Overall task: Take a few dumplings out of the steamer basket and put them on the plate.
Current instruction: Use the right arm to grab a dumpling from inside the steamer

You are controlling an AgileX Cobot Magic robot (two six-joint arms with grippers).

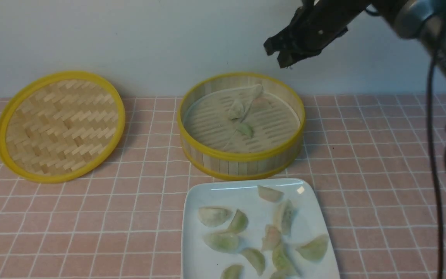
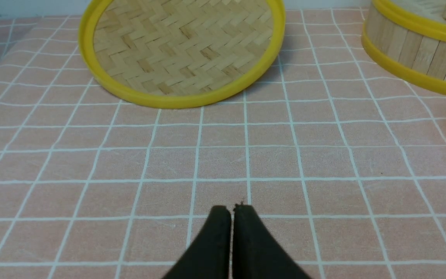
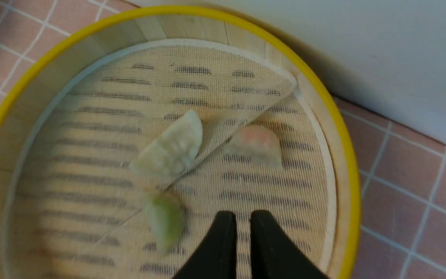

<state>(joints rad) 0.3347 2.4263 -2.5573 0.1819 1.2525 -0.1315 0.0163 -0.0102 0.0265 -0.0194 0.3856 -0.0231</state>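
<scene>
The right hand [image 3: 239, 217] hangs high above the steamer basket [image 1: 242, 157], its two dark fingers drawn almost together with only a thin slit between them, pinching nothing. It seems poised there to come down for another pick. Below it, three dumplings lie on the basket's mesh liner [image 3: 103, 128], which is partly folded over: a whitish dumpling [image 3: 170, 149], a pinkish dumpling [image 3: 254, 145] and a green dumpling [image 3: 165, 219]. Just in front of the basket, on the pink checked bench [image 1: 381, 162], sits the white plate [image 1: 194, 236], already holding around ten dumplings, so the task looks far along. The left hand [image 2: 230, 211] idles low over bare bench, fingers pressed together and empty, probably parked clear. The woven lid [image 1: 60, 126] rests on the bench to the left.
</scene>
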